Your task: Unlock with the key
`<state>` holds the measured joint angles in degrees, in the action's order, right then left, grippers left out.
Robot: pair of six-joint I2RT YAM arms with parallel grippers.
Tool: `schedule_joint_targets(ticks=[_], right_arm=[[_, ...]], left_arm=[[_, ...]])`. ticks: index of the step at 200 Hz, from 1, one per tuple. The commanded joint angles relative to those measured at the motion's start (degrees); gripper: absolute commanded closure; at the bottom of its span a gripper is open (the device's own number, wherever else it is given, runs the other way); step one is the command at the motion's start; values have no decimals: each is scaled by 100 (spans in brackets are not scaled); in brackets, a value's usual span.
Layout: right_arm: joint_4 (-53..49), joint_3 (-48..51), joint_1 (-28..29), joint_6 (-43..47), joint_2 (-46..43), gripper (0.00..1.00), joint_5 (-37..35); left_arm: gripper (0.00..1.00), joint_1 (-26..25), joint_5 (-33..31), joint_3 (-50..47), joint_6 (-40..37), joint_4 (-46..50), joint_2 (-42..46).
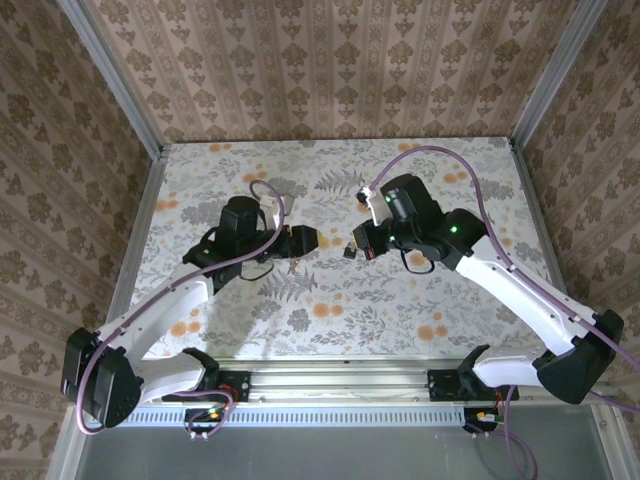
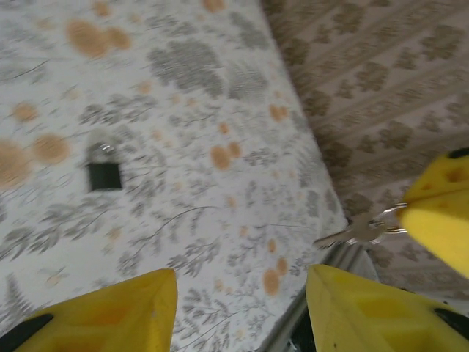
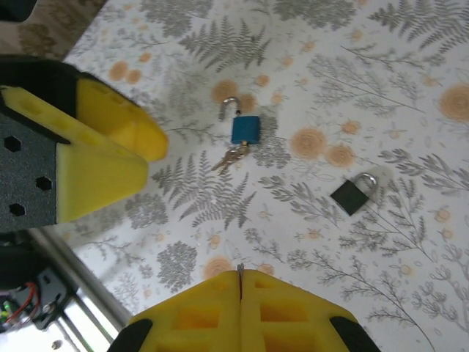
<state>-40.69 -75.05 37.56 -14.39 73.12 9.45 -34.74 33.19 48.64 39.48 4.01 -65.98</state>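
Two sets of yellow fingers were faced toward each other over the middle of the flowered bench (image 1: 330,300). On the left, the left fingers (image 2: 110,315) were held apart with nothing between them, clear of the black padlock (image 2: 104,174), which was laid flat and loose on the bench, its shackle apparently closed. A blue padlock (image 3: 244,128), its shackle sprung open and its own keys (image 3: 233,156) hanging from it, was laid near the black one. On the right, the right fingers (image 3: 286,315) were closed on the key (image 2: 359,231). Trouble could be expected if the key were pressed at the black padlock while it was unheld: the lock would likely be pushed or spun across the bench, and the thinly pinched key could be twisted in the pads. The key's blade and ring were made plain in the left wrist view, where the right wrist view gave a mere metal sliver at the seam. The spacing of both padlocks was laid out in the right wrist view.
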Motion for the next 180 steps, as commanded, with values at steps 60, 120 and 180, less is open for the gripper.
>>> schedule_joint_targets(ticks=[60, 120, 180], right_arm=[[102, -36, -214, 17, -385, 100, 1590], [438, -10, -362, -242, -479, 100, 2090], [621, 56, -451, -415, -475, 100, 2259]], left_arm=[[36, -197, 1489, -268, -101, -2147, 309], [31, -539, 1855, -191, 55, -2569, -26], [32, -780, 1981, -92, 162, -2750, -306]])
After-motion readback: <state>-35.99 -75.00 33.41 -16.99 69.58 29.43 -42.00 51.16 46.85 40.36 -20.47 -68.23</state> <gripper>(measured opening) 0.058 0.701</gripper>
